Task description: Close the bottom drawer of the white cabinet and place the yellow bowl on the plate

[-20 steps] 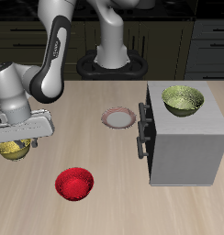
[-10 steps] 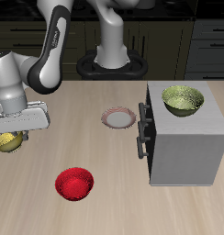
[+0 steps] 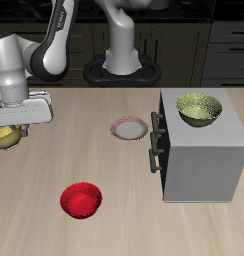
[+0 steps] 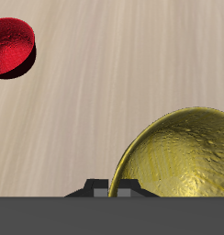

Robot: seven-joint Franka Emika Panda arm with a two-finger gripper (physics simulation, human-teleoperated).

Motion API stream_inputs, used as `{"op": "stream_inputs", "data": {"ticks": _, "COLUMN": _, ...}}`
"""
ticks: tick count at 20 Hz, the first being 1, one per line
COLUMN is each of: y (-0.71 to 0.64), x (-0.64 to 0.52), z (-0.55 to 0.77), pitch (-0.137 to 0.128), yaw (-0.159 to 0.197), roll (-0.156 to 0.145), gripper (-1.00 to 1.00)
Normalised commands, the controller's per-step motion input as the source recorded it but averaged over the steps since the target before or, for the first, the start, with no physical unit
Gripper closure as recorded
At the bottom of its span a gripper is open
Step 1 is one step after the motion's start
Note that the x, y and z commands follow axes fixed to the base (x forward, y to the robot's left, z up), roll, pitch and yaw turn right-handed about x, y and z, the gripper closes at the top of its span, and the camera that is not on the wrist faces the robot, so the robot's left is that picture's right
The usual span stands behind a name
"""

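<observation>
My gripper is shut on the rim of the yellow bowl, which hangs above the table near its side edge. In the wrist view the glossy yellow bowl fills the lower right of the frame, with the table well below it. The plate lies on the table between the bowl and the white cabinet. The bottom drawer looks flush with the cabinet front, its dark bar handle sticking out.
A red bowl sits near the table's front edge and also shows in the wrist view as the red bowl. A wider pale greenish-yellow bowl rests on the cabinet's top. The robot's base stands behind the plate.
The gripper has risen with the yellow bowl held in it, lifting it off the table and higher over the second. Nothing else has moved.
</observation>
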Motion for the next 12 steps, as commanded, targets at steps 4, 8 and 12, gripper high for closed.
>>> {"op": "stream_inputs", "data": {"ticks": 4, "y": 0.03, "x": -0.17, "z": 0.25, "pitch": -0.031, "yaw": -0.024, "roll": 0.009, "gripper": 1.0}}
{"op": "stream_inputs", "data": {"ticks": 8, "y": 0.07, "x": -0.24, "z": 0.39, "pitch": -0.035, "yaw": -0.04, "roll": 0.01, "gripper": 1.0}}
{"op": "stream_inputs", "data": {"ticks": 12, "y": 0.12, "x": -0.21, "z": 0.42, "pitch": -0.058, "yaw": -0.006, "roll": -0.003, "gripper": 1.0}}
